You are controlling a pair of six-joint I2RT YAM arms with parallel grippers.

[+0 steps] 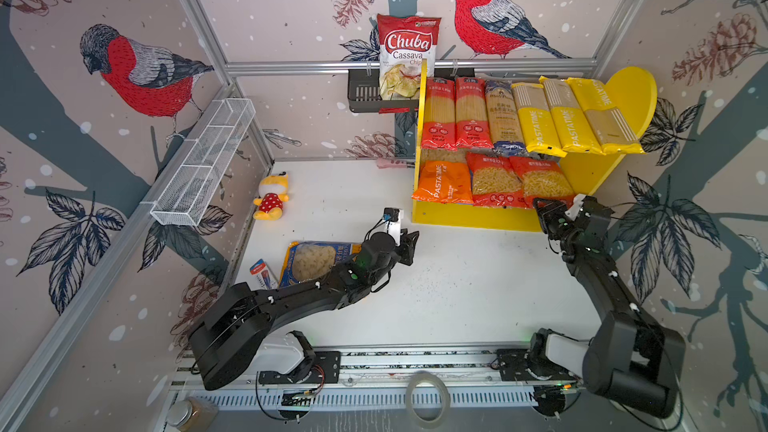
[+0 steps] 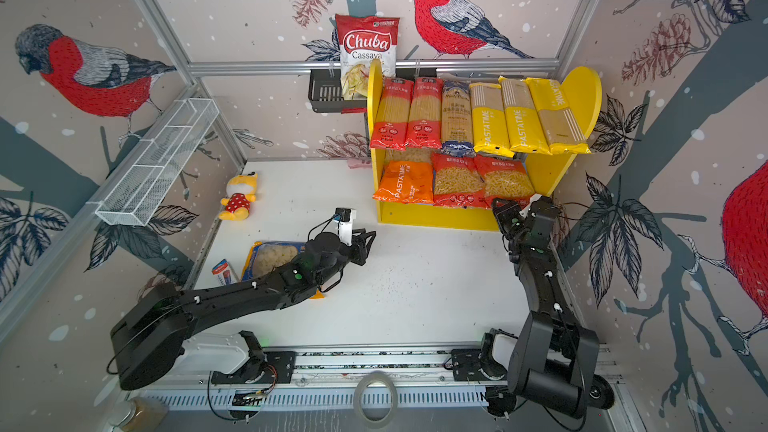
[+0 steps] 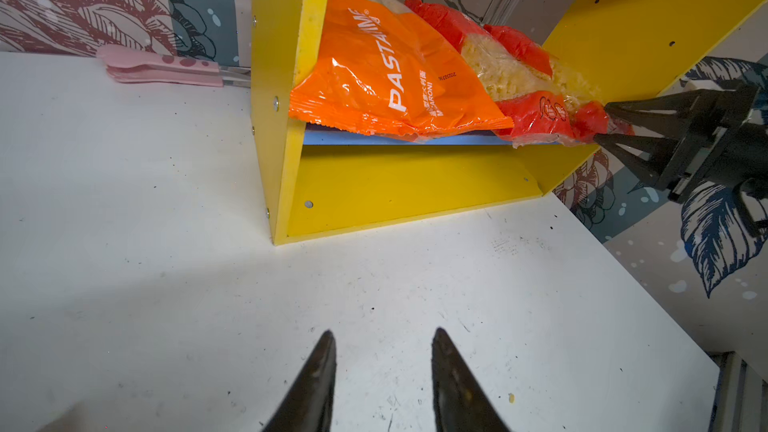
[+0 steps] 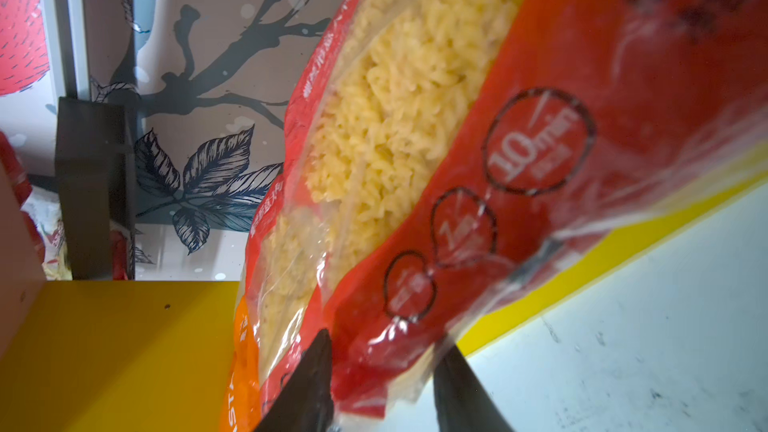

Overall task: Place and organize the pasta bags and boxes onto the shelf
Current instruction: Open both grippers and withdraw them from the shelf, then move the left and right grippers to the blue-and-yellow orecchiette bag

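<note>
Right pincer (image 4: 386, 338): jaws stood astride the near seam of the rightmost red pasta bag (image 4: 540, 139) on the lower board (image 3: 332, 137) of the shelf (image 1: 478, 218), grip uncertain; a snagged withdrawal could have dragged that leaning bag down onto the desk (image 1: 457, 284).

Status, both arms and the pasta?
Left gripper open, empty. Right gripper astride rightmost red bag edge, grip unclear. Blue-yellow bag on table, under left arm.
</note>
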